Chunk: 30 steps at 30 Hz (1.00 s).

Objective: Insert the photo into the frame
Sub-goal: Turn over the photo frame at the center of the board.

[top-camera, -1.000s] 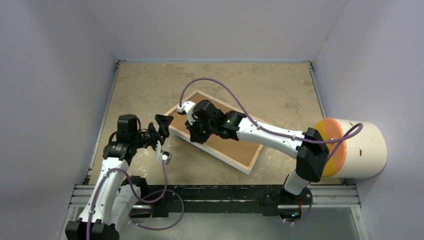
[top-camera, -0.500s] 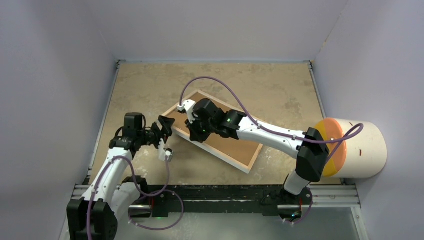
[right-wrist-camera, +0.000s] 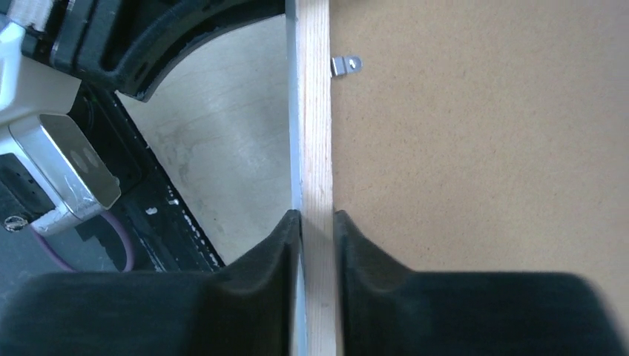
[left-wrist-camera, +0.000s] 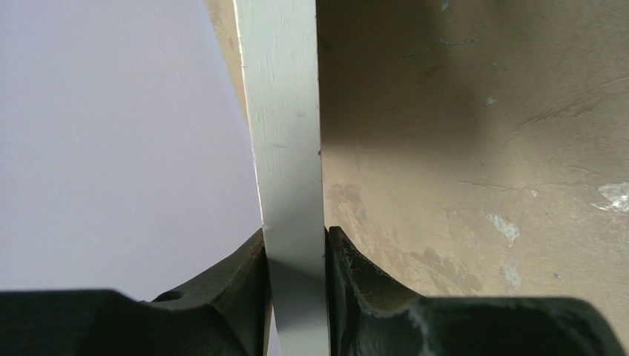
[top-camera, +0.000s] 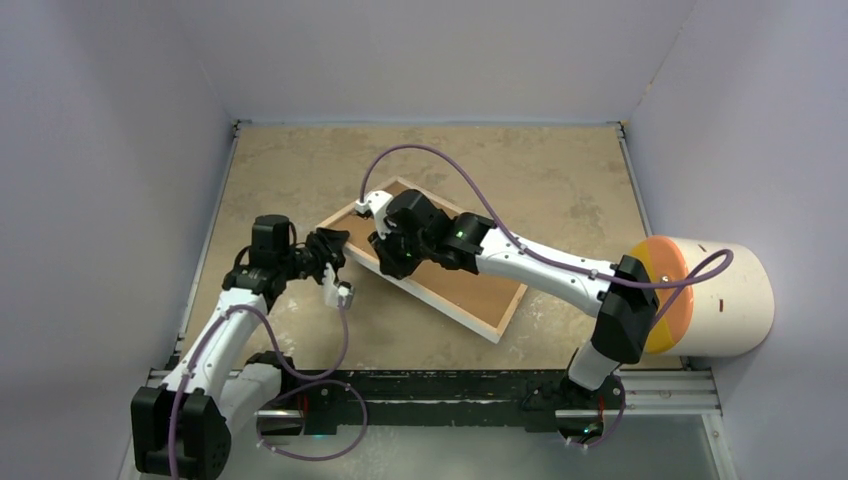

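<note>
Left hand (left-wrist-camera: 295,248) clamped a white rail of the frame (right-wrist-camera: 315,111); right hand (right-wrist-camera: 317,222) pinched its wooden edge, backing board (right-wrist-camera: 482,148) facing up.

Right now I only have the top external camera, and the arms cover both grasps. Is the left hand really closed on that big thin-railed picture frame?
Observer: Yes. The left wrist camera shows the left hand closed from both sides on a rail of the thin-railed white picture frame.
Operator: And the right hand?
Observer: The right hand pinches a light wood rail the same way, right beside the plain brown backing board.
Operator: Any fastener on that board?
Observer: One small metal tab sits at the rail and reaches onto the board's edge.
</note>
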Motion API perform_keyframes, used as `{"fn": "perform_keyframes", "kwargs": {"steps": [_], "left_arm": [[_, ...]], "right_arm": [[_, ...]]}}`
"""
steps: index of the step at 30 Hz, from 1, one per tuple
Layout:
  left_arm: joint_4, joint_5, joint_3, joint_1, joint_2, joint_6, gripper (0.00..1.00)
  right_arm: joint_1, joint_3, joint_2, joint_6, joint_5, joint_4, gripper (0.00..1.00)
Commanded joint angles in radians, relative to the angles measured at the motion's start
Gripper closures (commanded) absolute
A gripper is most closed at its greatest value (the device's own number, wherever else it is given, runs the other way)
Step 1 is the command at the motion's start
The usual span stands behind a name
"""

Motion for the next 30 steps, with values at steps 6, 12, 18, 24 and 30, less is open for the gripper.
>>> {"fn": "perform_keyframes", "kwargs": {"steps": [6, 12, 18, 24, 30], "left_arm": [[-0.134, 0.032, 0.151, -0.019, 0.018, -0.081, 0.94], [-0.158, 0.060, 0.172, -0.018, 0.009, -0.121, 0.96], [-0.168, 0.058, 0.197, -0.019, 0.023, -0.152, 1.00], [-0.174, 0.056, 0.193, -0.019, 0.020, -0.151, 1.00], [-0.178, 0.049, 0.193, -0.019, 0.022, -0.149, 1.00]], "right_arm": [[0.037, 0.050, -0.108, -0.120, 0.163, -0.051, 0.26], [0.130, 0.002, -0.137, -0.196, 0.285, -0.144, 0.09], [0.202, -0.053, -0.134, -0.268, 0.378, -0.195, 0.08], [0.235, -0.050, -0.066, -0.271, 0.553, -0.220, 0.20], [0.282, -0.054, -0.047, -0.272, 0.787, -0.161, 0.54]]}}
